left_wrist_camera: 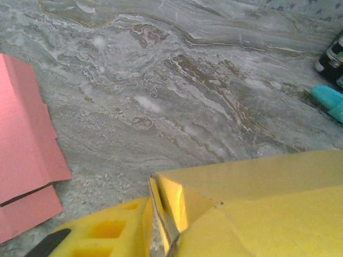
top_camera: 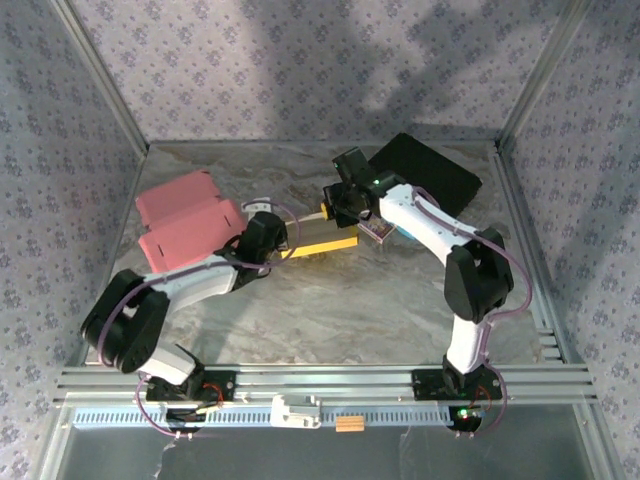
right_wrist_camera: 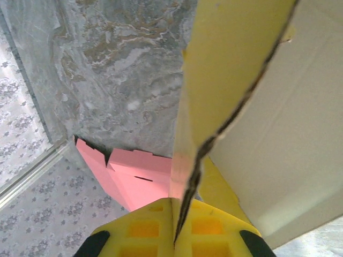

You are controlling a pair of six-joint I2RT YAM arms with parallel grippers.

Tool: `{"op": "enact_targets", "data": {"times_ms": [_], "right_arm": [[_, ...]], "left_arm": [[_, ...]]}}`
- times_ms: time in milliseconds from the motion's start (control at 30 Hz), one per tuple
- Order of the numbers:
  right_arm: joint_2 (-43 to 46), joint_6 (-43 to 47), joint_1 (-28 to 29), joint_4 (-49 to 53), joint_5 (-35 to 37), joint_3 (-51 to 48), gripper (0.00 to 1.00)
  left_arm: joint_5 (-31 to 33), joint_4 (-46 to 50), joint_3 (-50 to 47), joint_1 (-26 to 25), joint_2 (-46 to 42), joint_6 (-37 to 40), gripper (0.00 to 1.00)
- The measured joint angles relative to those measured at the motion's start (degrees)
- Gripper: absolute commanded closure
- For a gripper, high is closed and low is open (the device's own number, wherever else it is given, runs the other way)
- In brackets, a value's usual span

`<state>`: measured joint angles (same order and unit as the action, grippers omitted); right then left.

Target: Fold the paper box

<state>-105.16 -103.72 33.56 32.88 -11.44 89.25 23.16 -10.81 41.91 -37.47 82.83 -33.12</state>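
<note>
The yellow box (top_camera: pixel 322 241) sits mid-desk (top_camera: pixel 330 310), mostly visible between both arms. Its long side runs left to right. The right claw (top_camera: pixel 330 213) is clamped on a box wall. The left claw (top_camera: pixel 283 245) is at the box's left end; I cannot tell if it grips.

My jaws are closed on the box (right_wrist_camera: pixel 236 59) — its yellow wall runs edge-on from between my two yellow fingers (right_wrist_camera: pixel 142 230) up to the top of the frame. To the right of that rough dark edge is the box's pale inner face (right_wrist_camera: pixel 289 139). To the left the marbled bench (right_wrist_camera: pixel 118 69) spreads out, and a pink cardboard box sits on it just past my fingers, notched at one corner. Beside the pink box a metal rail (right_wrist_camera: pixel 32 168) borders the bench — beyond it, the patterned wall (right_wrist_camera: pixel 43 225).
</note>
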Motion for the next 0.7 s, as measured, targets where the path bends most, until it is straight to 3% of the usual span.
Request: {"op": "enact_targets", "data": {"times_ms": [300, 533, 700], "right_arm": [[1.68, 0.22, 0.46, -1.97, -0.2, -5.16, 1.0], [3.3, 1.36, 0.7, -3.39, -0.44, -8.85, 1.0], [4.39, 1.86, 1.25, -5.14, -0.39, -11.91, 1.0]], "left_arm": [[-1.18, 4.87, -5.4, -2.05, -9.57, -4.72, 0.56], [-4.66, 14.73, -6.67, -3.96, -21.68, -9.73, 0.55], [-5.16, 23.58, -8.24, -4.26, -33.51, -15.45, 0.42]]}}
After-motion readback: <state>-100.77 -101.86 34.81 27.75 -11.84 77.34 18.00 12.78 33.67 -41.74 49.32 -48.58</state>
